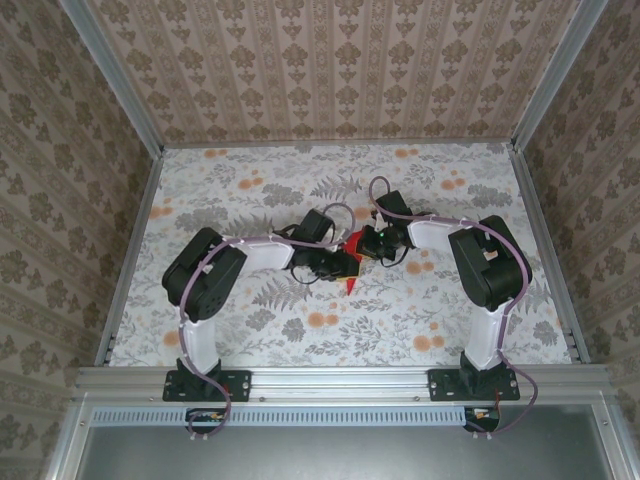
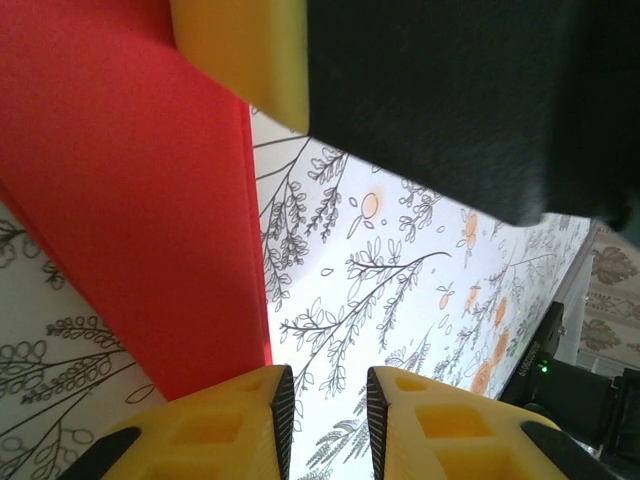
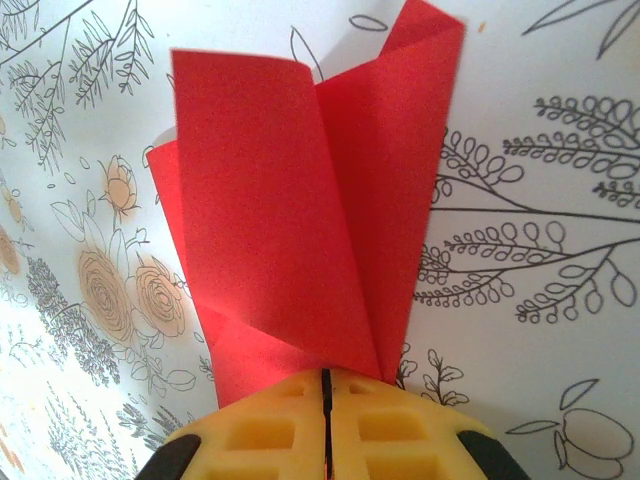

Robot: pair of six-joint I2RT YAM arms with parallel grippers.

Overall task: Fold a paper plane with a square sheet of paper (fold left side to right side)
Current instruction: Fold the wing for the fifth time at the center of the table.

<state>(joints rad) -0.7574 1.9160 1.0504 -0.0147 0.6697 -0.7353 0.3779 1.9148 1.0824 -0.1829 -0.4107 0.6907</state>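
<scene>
**Mia:** Where is the red paper [image 3: 290, 200]?

**Tom:** In the middle of the counter [image 3: 540, 300], between the two arms. The right pincer [image 3: 325, 385] is shut tight on its bottom end. Two flaps stand up from that pinch. One is curled over, and there is a crease between them.

**Mia:** And the left pincer [image 2: 330, 385]?

**Tom:** It is open just a little. I can see the counter through the gap, so nothing is inside it. The edge of the paper runs just beside one of its fingers [image 2: 230, 420].

**Mia:** What step is this?

**Tom:** I think it is bringing the left side over to the right side.

**Mia:** How do you do that well?

**Tom:** The right pincer should hold firm so the paper can't slide. The left one should take the loose left flap near its edge, softly, because thin paper can rip. Then lay edge on edge before pressing the crease flat.

**Mia:** Is the paper in a box or a tray?

**Tom:** No. It has just the flowery counter under it.
</scene>
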